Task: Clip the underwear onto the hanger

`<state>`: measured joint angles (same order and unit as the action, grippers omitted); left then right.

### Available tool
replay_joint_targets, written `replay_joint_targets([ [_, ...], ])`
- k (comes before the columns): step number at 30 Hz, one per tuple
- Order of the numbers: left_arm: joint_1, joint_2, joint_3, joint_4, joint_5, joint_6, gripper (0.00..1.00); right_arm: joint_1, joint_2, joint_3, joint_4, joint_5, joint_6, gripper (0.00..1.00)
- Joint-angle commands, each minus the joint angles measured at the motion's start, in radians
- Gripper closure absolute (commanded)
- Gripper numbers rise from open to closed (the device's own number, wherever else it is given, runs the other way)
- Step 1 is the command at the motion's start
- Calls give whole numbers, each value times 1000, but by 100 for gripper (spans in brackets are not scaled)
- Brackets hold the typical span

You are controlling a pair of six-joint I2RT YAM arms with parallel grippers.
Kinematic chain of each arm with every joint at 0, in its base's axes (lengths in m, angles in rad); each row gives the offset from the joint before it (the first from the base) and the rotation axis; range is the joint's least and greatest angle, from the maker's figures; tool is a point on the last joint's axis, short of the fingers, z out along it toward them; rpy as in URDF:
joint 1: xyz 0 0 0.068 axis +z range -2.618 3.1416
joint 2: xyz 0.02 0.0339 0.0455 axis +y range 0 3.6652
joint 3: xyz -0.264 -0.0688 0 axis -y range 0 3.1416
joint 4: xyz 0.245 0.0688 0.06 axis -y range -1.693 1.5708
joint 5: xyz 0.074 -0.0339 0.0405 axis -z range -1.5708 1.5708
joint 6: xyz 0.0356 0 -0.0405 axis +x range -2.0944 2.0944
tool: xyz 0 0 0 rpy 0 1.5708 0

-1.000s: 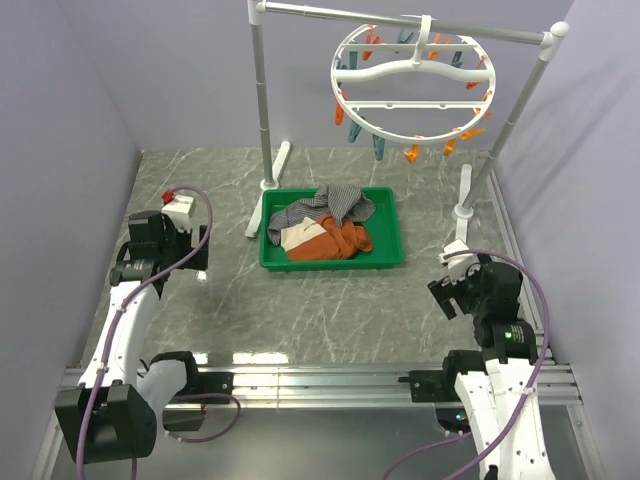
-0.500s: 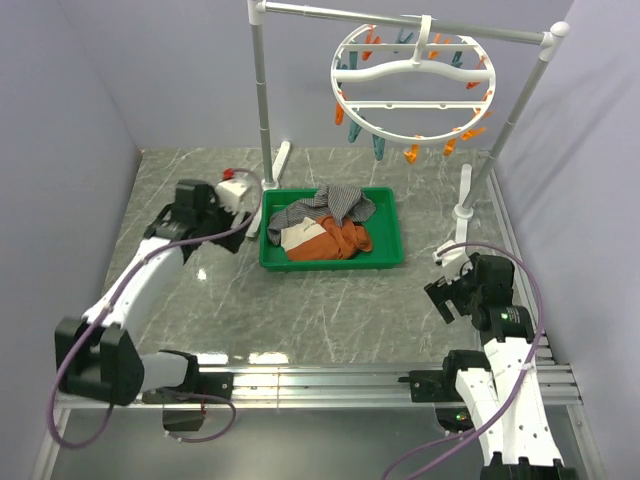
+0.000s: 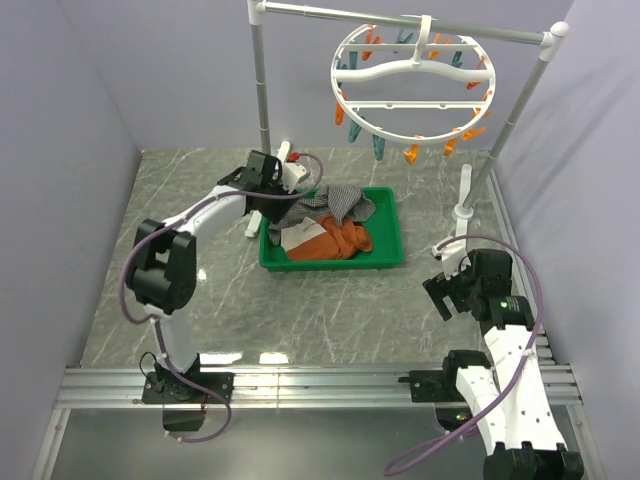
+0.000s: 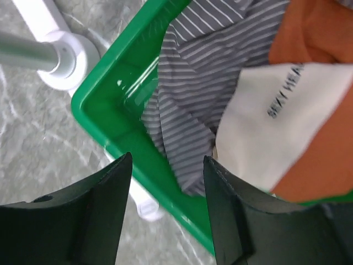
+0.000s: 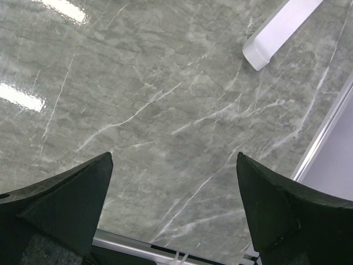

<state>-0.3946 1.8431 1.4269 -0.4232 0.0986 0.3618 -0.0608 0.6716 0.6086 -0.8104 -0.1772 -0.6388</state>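
The underwear (image 3: pixel 332 202), grey with fine stripes, lies crumpled in the back of a green tray (image 3: pixel 385 262), partly over an orange garment. In the left wrist view the underwear (image 4: pixel 193 88) spills toward the tray's corner. My left gripper (image 3: pixel 285 195) hovers over the tray's left rim. It is open (image 4: pixel 167 212), with the rim and the cloth's edge showing below the gap and nothing held. The hanger (image 3: pixel 415 85), a white ring with orange and teal clothespins, hangs from the rack's top bar. My right gripper (image 3: pixel 445 285) stands open (image 5: pixel 174 210) over bare table.
A white cloth with lettering (image 4: pixel 270 127) and an orange garment (image 3: pixel 340 240) share the tray. The rack's white posts stand at the tray's back left (image 3: pixel 263 100) and at the right (image 3: pixel 500 130). One of its white feet (image 5: pixel 281 27) lies near my right gripper.
My left arm has swung from the table's left side across to the tray's left rim, and its jaws have narrowed. The right arm has barely shifted.
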Motion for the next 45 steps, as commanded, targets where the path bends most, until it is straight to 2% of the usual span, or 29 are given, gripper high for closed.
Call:
replay_joint_targets([
  [1, -4, 63, 104, -2, -16, -6, 40, 10, 17, 52, 7, -8, 16, 0],
  [8, -16, 194, 167, 8, -45, -18, 40, 15, 65, 57, 30, -16, 10, 0],
  [16, -20, 255, 179, -5, -5, -46, 40, 18, 108, 69, 51, -31, 24, 0],
  [18, -20, 275, 190, -14, 1, -47, 47, 21, 115, 79, 50, -34, 28, 0],
  [20, -20, 291, 211, -25, 12, -53, 60, 22, 121, 86, 47, -36, 31, 0],
  [21, -20, 295, 222, -34, 22, -57, 67, 22, 121, 89, 47, -38, 31, 0],
  [22, -20, 298, 236, -58, 29, -52, 80, 24, 121, 94, 45, -38, 30, 0],
  [23, -20, 301, 266, -69, 48, -52, 88, 24, 125, 102, 40, -39, 31, 0],
  [25, -20, 294, 294, -84, 61, -64, 100, 26, 125, 109, 37, -42, 34, 0],
  [34, -20, 110, 451, -169, 95, -86, 100, 41, 131, 154, 13, -59, 41, 0],
  [41, -24, -30, 465, -268, 156, -98, 100, 52, 129, 177, -9, -80, 27, 0],
  [45, -29, -137, 411, -299, 222, -100, 100, 56, 131, 186, -26, -99, 10, 0],
])
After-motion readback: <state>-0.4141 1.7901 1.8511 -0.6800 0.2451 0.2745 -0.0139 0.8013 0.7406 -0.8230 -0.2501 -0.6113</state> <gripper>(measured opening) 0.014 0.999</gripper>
